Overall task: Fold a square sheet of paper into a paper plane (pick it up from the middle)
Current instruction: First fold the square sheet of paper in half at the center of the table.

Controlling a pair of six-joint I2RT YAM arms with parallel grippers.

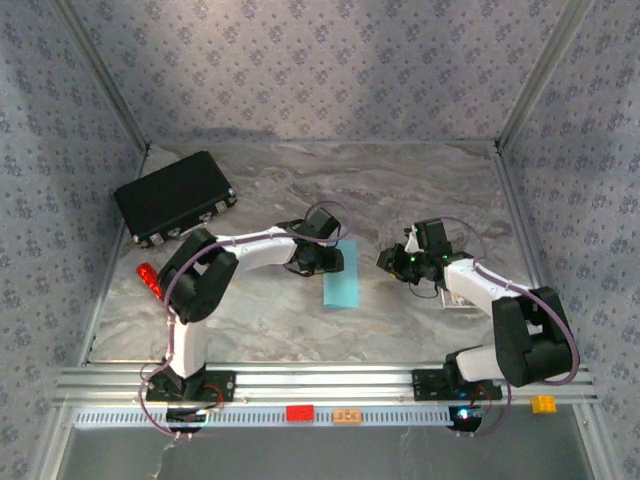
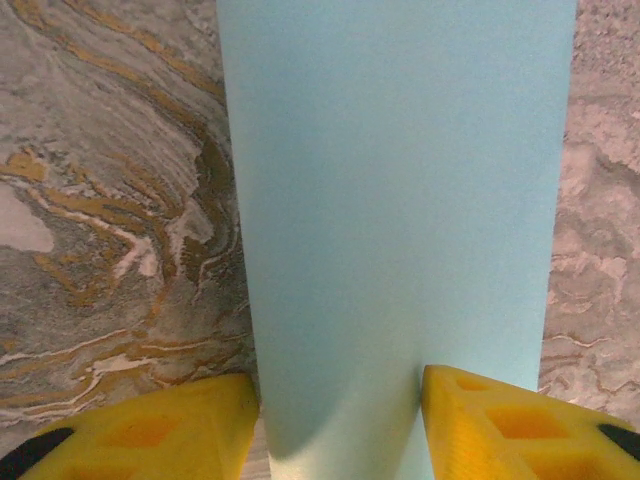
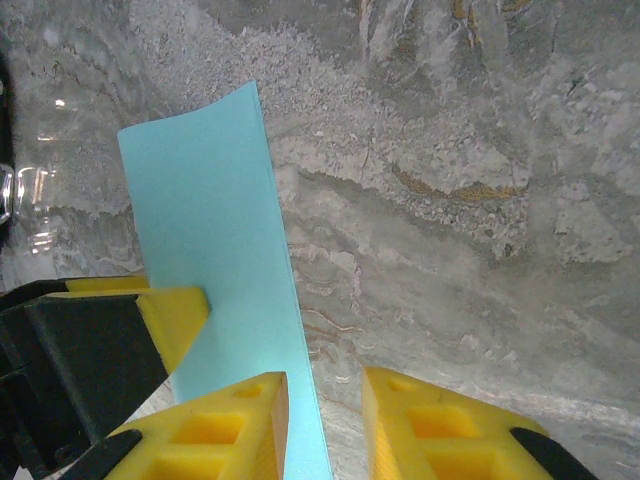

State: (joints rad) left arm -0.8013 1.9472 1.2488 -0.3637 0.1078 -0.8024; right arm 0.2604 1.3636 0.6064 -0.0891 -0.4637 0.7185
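Nearest in the left wrist view, the left gripper point(image 2: 338, 395) holds its yellow fingers part open at the square sheet of thin light cyan-blue paper point(image 2: 400, 200). It is not clamped on the sheet, which lies flat near the middle of the table. The right gripper point(image 3: 327, 415) hovers just beside the sheet's right edge, its fingers slightly apart with bare table showing in the gap, gripping nothing. This looks like the set-up for a first fold. The right gripper should close only once the edge sits squarely between its fingers, and the left should hold lightly, since such thin paper will likely crumple or slip. The grey marbled table point(image 1: 300, 330) begins at an aluminium rail point(image 1: 330, 385). Farther left lie a small red stick point(image 1: 149, 279) and, beyond it, a black rectangular case point(image 1: 172, 197), and blue patterned walls point(image 1: 320, 60) close the room.
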